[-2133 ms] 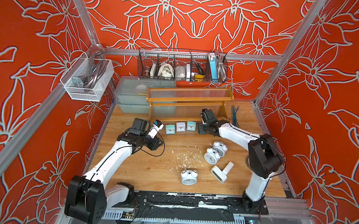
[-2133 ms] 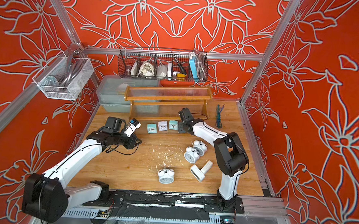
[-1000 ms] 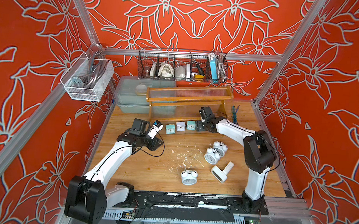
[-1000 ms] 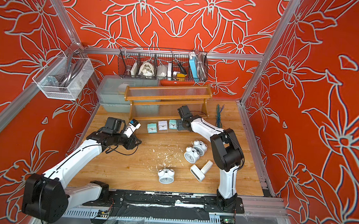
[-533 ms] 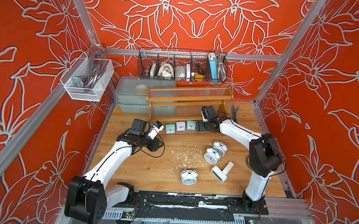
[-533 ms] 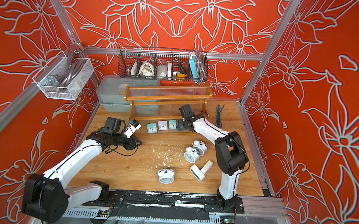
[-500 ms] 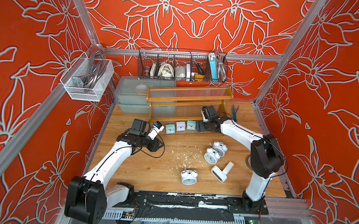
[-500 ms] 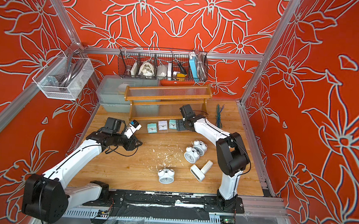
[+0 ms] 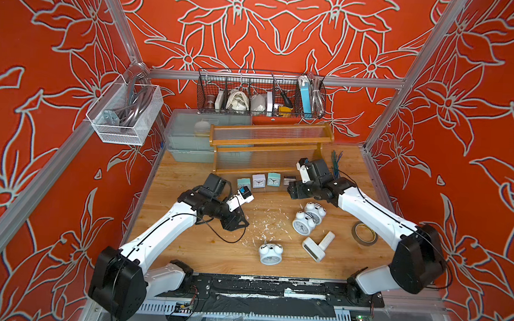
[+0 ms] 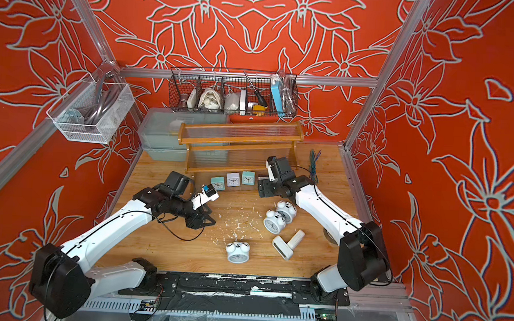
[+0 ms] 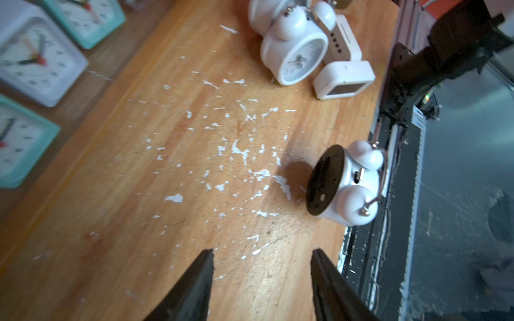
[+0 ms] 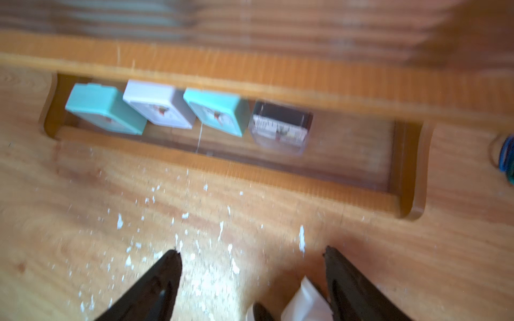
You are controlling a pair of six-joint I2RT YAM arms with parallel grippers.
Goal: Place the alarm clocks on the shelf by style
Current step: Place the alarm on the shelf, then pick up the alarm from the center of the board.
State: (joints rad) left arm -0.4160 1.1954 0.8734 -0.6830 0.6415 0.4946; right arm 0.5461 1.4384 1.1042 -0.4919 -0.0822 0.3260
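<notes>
**Both jaws open and empty; four square clocks on the shelf's lowest step**

In the left wrist view the left jaws stand partly apart with nothing between them. They hang over a bare stretch of the counter [image 11: 167, 222] speckled with white flecks [image 11: 240, 151]. In both top views the left arm [image 9: 167, 232] reaches to left of centre.

The right jaws stand wider apart and grip nothing. In the right wrist view a blurred white shape shows low between them, and I cannot tell whether it touches them. The right arm [image 9: 367, 212] ends just right of centre, near the right end of the row of clocks.

The shelf [image 9: 268, 143] stands at upper centre, toward the back wall. Its lowest step holds four square clocks in a row. From left to right they are a teal clock [image 9: 243, 183], a white clock [image 9: 258, 180], a second teal clock [image 9: 273, 179] and a dark-faced clock [image 9: 289, 180].

- **Bell clocks:** Two bell clocks [image 9: 315, 211] [image 9: 301, 225] lean together on the counter right of centre. A third bell clock [image 9: 270, 254] sits alone at lower centre.
- **Digital clocks:** Two digital clocks [image 9: 313, 248] [image 9: 326, 239] touch at an angle beside the third bell clock.
- **Tape roll:** A tape roll [image 9: 364, 232] lies farther right, beside the right arm.

A black wire basket [image 9: 260, 96] hangs on the back wall above the shelf, and a white mesh basket [image 9: 125, 115] hangs at upper left. Grey bins [image 9: 187, 133] sit behind the shelf's left end. The walls are orange-red with pale flower outlines.
</notes>
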